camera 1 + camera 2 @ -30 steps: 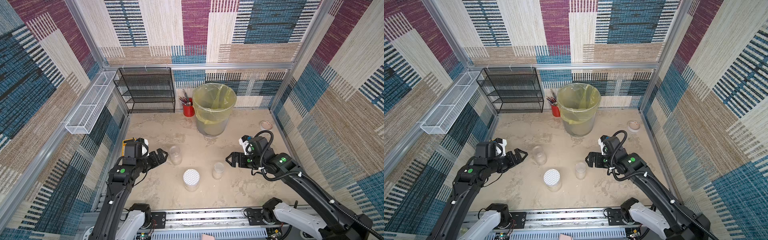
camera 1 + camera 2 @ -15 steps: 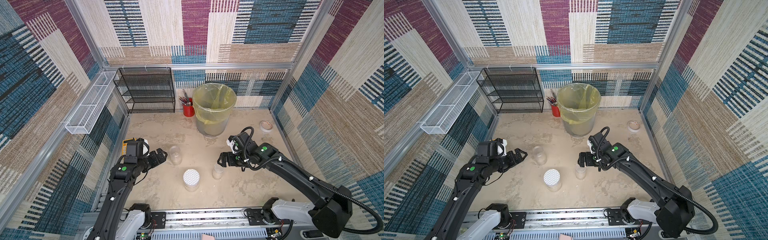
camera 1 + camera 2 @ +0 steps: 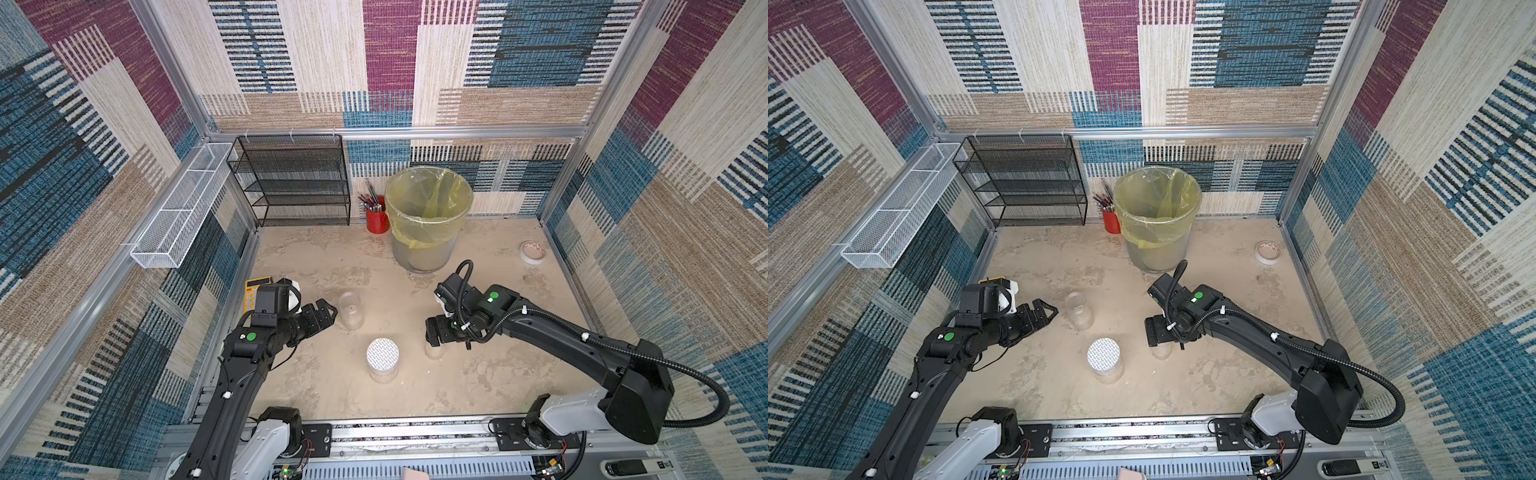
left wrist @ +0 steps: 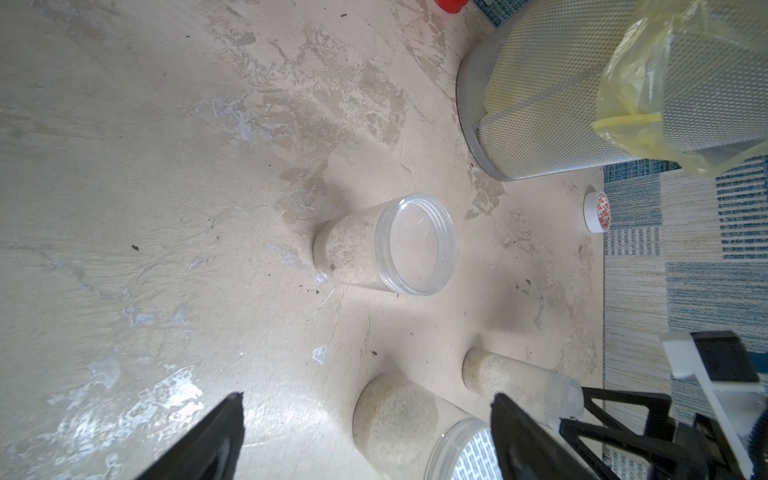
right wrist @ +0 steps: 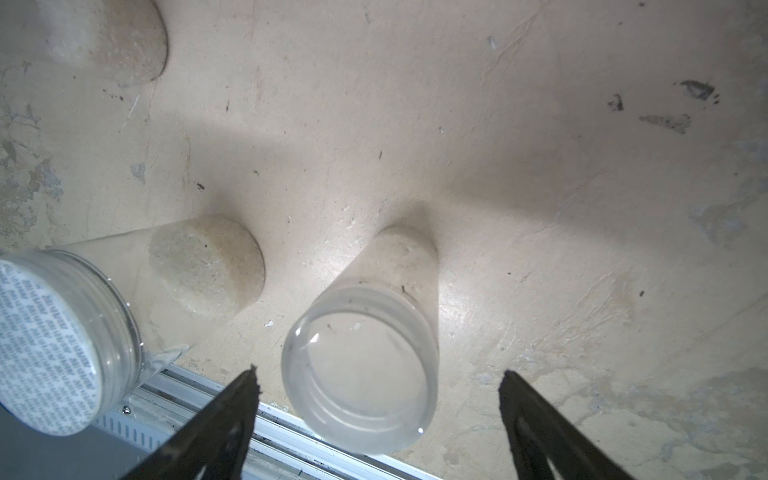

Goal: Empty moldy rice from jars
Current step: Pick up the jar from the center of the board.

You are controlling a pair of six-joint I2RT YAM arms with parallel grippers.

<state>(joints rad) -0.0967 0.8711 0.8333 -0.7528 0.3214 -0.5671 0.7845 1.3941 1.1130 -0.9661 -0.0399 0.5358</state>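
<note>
The mesh waste bin [image 3: 422, 255], lined with a yellow bag [image 3: 432, 195], stands at the back of the tabletop [image 3: 332, 257]. All three jars stand upright and lidded on the robot's side of it.

The grid-lidded jar [image 3: 382, 359], the widest, is farthest from the bin, with no gripper at it. The middle jar [image 3: 351, 309] is nearer the bin, toward the left arm's side. The left gripper [image 3: 328, 311] points at it from just beside, jaws spread wide and empty, not touching.

The narrow jar [image 5: 399, 266] stands toward the right arm's side. The right gripper [image 5: 380, 374] hangs over it with a finger on either side of its clear lid [image 5: 357, 386] and a gap showing on both sides, so nothing is gripped.

The moldy rice [image 4: 353, 249] is a low layer in the bottom of each jar.

The jars look like light, stiff, clear plastic with smooth walls that may slip or tip if nudged. The best hold is probably around the body just under the lid, squeezing gently. The lids must come off before pouring.
</note>
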